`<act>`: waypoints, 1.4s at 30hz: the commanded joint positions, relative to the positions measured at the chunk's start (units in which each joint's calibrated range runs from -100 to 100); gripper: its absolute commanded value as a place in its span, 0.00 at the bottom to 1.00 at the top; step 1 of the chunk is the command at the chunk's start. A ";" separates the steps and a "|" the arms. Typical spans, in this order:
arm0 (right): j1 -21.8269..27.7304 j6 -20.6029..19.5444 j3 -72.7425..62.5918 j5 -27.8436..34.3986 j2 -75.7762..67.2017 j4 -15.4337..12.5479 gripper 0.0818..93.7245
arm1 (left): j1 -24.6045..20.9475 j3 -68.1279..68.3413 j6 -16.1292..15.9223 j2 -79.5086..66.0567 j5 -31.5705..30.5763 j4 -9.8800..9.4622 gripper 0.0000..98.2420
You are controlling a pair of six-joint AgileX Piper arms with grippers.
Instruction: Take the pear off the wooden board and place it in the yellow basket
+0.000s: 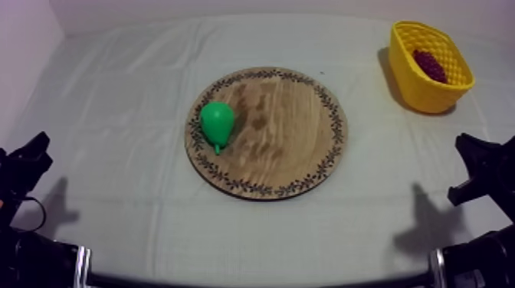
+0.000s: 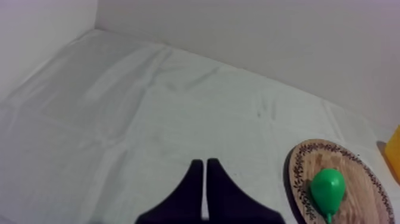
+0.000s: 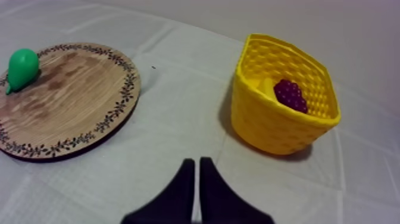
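Pear [image 1: 217,122] on round wooden board [image 1: 295,134], arms low at either side.
Pear lies by the board's left rim. Yellow basket [image 1: 431,90], far right of the surface [image 1: 115,122], holds a bunch of grapes [image 1: 430,66]. Left gripper [image 2: 205,164] and right gripper [image 3: 197,162]: fingers pressed together, empty.

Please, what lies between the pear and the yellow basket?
No object: in the top view only the bare wooden board and then bare cloth lie between the pear and the yellow basket.

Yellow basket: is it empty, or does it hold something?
Not empty: a bunch of grapes lies inside the yellow basket. The pear sits on the wooden board.
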 commanded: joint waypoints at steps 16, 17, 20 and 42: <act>-0.02 0.00 0.02 -0.02 -0.04 -0.03 0.00 | 0.01 0.00 0.01 0.00 -0.01 -0.02 0.00; -0.02 0.00 0.02 -0.02 -0.04 -0.03 0.00 | 0.01 0.00 0.01 0.00 -0.01 -0.02 0.00; -0.02 0.00 0.02 -0.02 -0.04 -0.03 0.00 | 0.01 0.00 0.01 0.00 -0.01 -0.02 0.00; -0.02 -1.83 0.02 -0.02 -0.04 -0.03 0.00 | 0.01 0.00 0.01 0.00 -0.01 -0.02 0.00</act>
